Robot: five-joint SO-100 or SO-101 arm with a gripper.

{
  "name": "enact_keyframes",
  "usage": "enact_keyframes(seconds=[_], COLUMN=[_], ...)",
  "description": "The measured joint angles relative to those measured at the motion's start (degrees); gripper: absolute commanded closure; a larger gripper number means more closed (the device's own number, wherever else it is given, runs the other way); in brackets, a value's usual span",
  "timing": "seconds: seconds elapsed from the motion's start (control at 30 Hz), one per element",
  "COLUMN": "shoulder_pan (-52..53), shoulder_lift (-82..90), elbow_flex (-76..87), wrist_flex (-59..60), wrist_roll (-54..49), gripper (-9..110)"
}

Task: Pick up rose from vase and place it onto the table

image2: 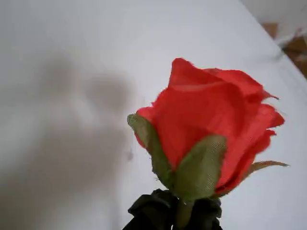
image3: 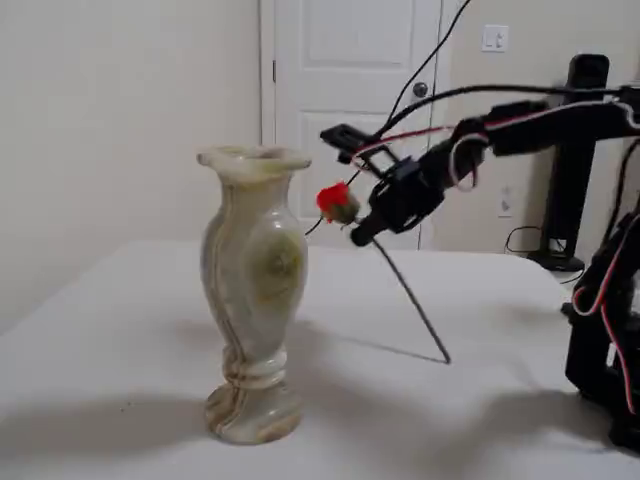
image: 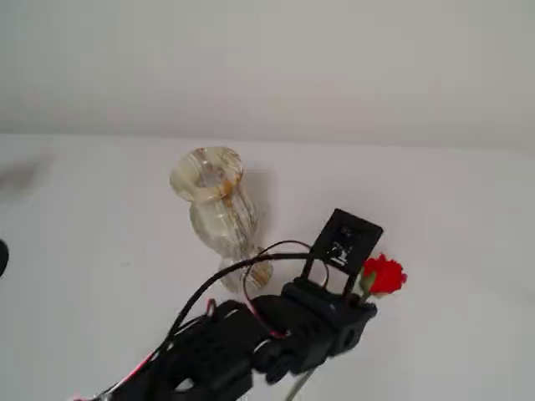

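Right now the gripper pinches the rose just below the bloom, held in air at 3 o'clock of the vase, stem slanting twd the table

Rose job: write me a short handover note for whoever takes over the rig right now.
Gripper: shut on the rose, gripping the stem just below the bloom, held in the air.
Vase: upright on the table, mouth empty.
Rose: clear of the vase, tilted, its stem's lower end near or touching the table; the side fixed view does not settle which.
Done: rose is out.
Left: lower it, lay it on the table, release.
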Motion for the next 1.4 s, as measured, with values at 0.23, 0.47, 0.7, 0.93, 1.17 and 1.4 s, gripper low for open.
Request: enact_keyframes(seconds=[0.23,0.47,0.7,0.93,1.17,1.4], shoulder_pan=[-3.87,-5.98,-7.65,-8.09,-8.26,-9.23], shoulder_lift=[-8.53,-15.73,-27.33,-37.71,-43.33,-44.21], elbow_flex=[1.23,4.75,5.62,5.54,5.54,6.5], wrist_flex=[-12.57,-24.96,-38.94,-51.24,-61.7,-66.8], wrist_roll=[2.46,2.64,1.05,0.26,0.09,0.09], gripper=[102,102,102,95,81,69])
